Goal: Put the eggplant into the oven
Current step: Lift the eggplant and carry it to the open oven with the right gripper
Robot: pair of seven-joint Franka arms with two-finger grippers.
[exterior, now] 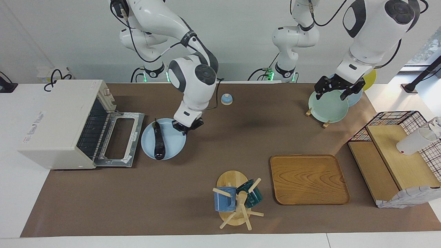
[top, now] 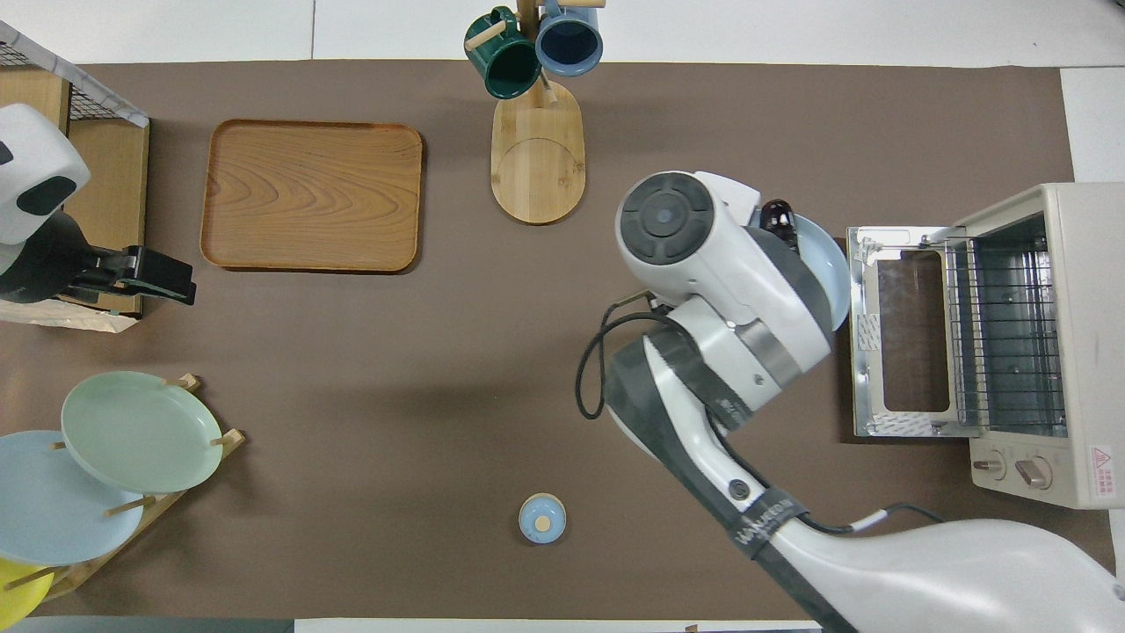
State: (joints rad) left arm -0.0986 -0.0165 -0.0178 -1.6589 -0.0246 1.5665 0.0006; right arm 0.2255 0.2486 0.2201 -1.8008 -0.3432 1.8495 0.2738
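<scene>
Now the glossy, dark purple eggplant [exterior: 159, 141] lies lengthwise on a pale blue plate [exterior: 174, 144] just in front of the oven [exterior: 58, 124]; the right gripper [exterior: 186, 126] pinches the plate's rim, while the left gripper [exterior: 336, 90] hangs open beside the wooden shelf.

- Oven [exterior: 65, 124] at the right arm's end of the table, door dropped open
- Light blue plate [exterior: 163, 138] just in front of the open door, carrying the eggplant [exterior: 159, 144]
- Right gripper [exterior: 187, 126] clamped on the plate's rim
- Left gripper [exterior: 336, 90] spread wide, beside the wooden shelf, clear of the green plate [exterior: 327, 110] near the table's edge nearest the robots
</scene>
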